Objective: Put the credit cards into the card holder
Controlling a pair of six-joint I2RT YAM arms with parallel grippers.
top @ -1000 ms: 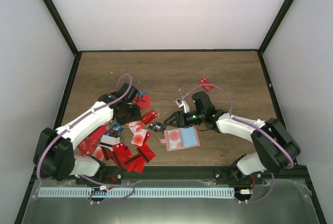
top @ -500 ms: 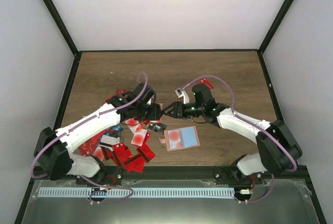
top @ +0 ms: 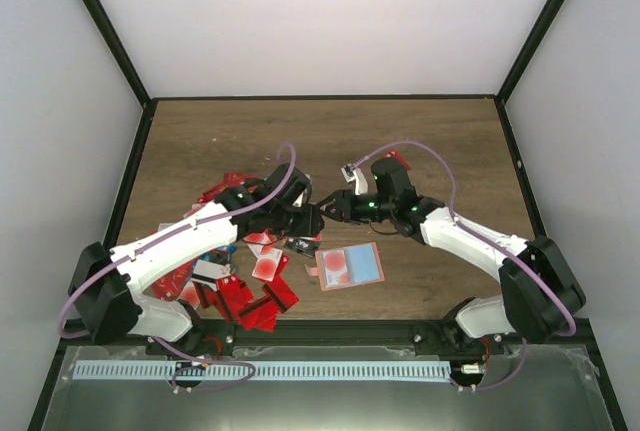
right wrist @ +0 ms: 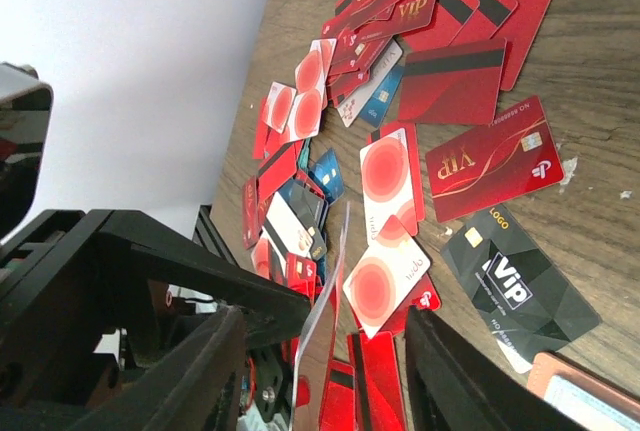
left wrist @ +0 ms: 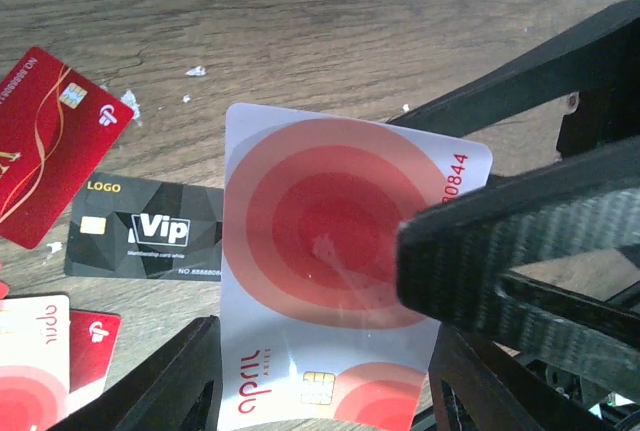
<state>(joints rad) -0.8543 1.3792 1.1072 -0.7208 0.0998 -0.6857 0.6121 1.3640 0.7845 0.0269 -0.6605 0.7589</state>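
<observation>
brown wood table [top: 300, 131]; pale specks [left wrist: 196, 71] scattered

Brown wood-grain table [top: 400, 141], few white flecks [left wrist: 195, 71]. Plain white walls [top: 320, 21] on three sides. Black frame posts [top: 100, 23] at corners. Light even, diffuse.

Above the middle of the table [top: 330, 136], the left gripper [top: 308, 215] and right gripper [top: 326, 209] meet, with a raised card [left wrist: 320, 261] between them. The card holder [top: 350, 267] lies just in front of them, to the right of the credit cards [top: 235, 291] heaped front-left. 1 stray card [top: 399, 158] lies behind the right arm [top: 460, 239].
</observation>
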